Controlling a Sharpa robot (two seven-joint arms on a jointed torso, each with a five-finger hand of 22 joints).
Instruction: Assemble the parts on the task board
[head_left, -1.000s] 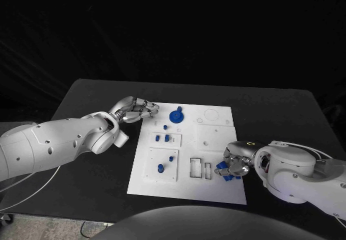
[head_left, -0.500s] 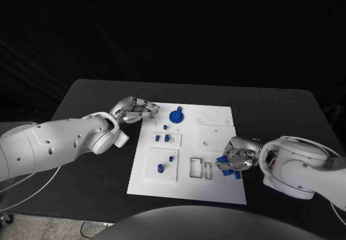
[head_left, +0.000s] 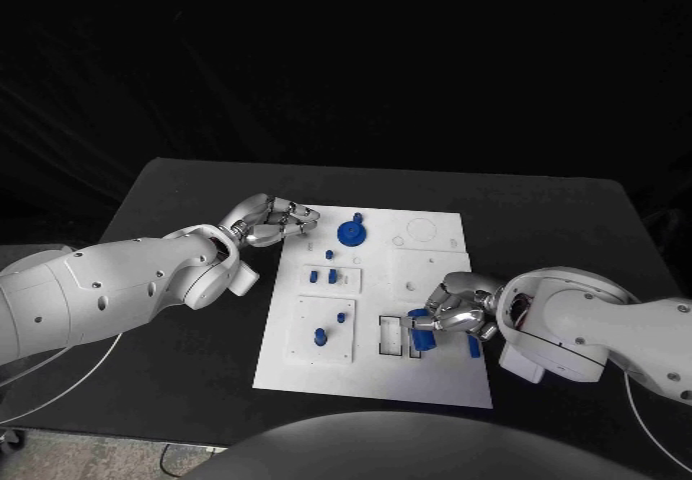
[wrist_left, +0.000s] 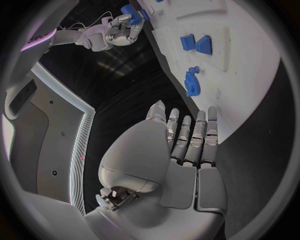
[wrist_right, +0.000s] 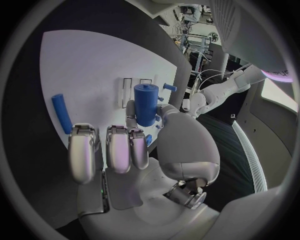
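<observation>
the right hand (head_left: 453, 309) grasps a blue cylinder (wrist_right: 145, 103) between thumb and fingers, held over the task board (head_left: 433, 380) near its right edge, just beside the 2 narrow slots (head_left: 398, 337). a second blue peg (head_left: 473, 346) lies on the board just beside that hand. the left hand (head_left: 270, 220) rests at the board's far left corner, fingers held out nearly straight, holding nothing, near the blue gear (head_left: 352, 234).
</observation>
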